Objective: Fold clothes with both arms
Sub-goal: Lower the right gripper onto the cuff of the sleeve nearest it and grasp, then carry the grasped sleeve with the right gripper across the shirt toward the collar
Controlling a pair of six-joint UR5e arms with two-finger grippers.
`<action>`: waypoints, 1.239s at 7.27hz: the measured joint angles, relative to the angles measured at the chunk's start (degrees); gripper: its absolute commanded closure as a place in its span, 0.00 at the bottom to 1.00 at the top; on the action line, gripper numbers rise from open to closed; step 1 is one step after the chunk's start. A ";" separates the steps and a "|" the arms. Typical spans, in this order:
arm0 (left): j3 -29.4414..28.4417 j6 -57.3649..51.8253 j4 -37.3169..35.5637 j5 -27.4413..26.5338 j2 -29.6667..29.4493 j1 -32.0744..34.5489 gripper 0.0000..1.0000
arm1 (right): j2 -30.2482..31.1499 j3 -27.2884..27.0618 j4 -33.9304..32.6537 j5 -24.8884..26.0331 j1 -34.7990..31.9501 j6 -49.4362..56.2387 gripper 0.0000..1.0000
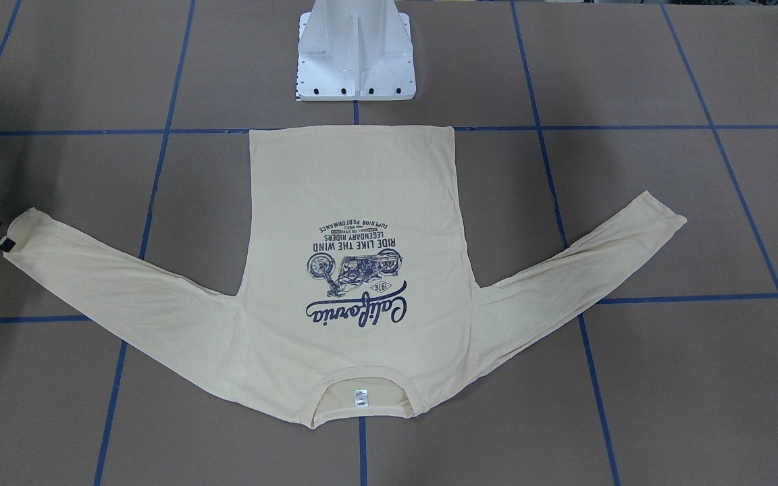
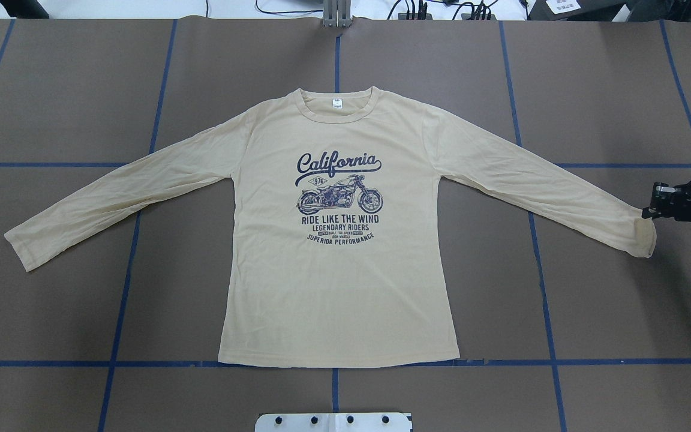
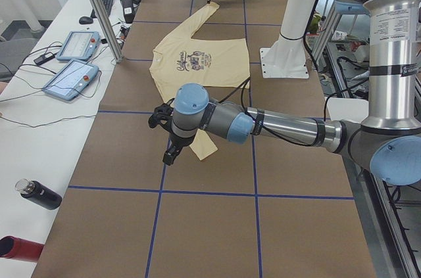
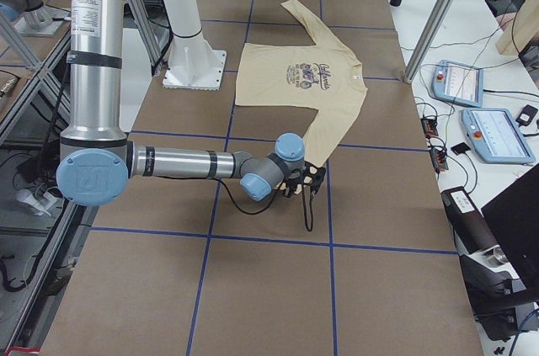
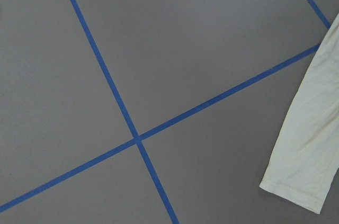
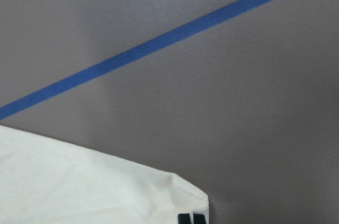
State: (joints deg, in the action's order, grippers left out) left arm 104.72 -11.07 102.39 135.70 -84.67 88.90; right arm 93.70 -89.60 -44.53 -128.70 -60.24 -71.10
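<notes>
The cream-yellow T-shirt [image 2: 339,264] lies flat, print up, both sleeves spread, with its collar [image 2: 336,107] at the far side. My right gripper [image 2: 648,211] is low at the cuff [image 2: 642,231] of the sleeve on my right. In the right wrist view its fingertips [image 6: 185,218] sit close together on the puckered cuff corner [image 6: 159,192]. It also shows in the front view [image 1: 5,243]. My left gripper [image 3: 168,154] shows only in the exterior left view, above the table beside the other cuff [image 3: 205,150]; I cannot tell if it is open or shut. The left wrist view shows that cuff [image 5: 299,181] lying flat.
The white pedestal [image 1: 355,57] stands by the shirt's hem. Blue tape lines [image 2: 123,282] cross the brown table. A side table with two teach pendants [image 3: 72,61], a metal post [image 3: 99,15] and bottles [image 3: 39,194] runs along the far edge.
</notes>
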 measured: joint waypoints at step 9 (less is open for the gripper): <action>0.87 0.09 -0.19 2.23 0.73 -0.04 0.00 | -64.90 18.93 -22.81 32.84 27.00 -39.71 1.00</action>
State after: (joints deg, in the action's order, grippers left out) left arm 105.59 -10.99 102.20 137.93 -83.94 88.86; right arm 28.80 -70.66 -67.34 -95.86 -33.24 -110.81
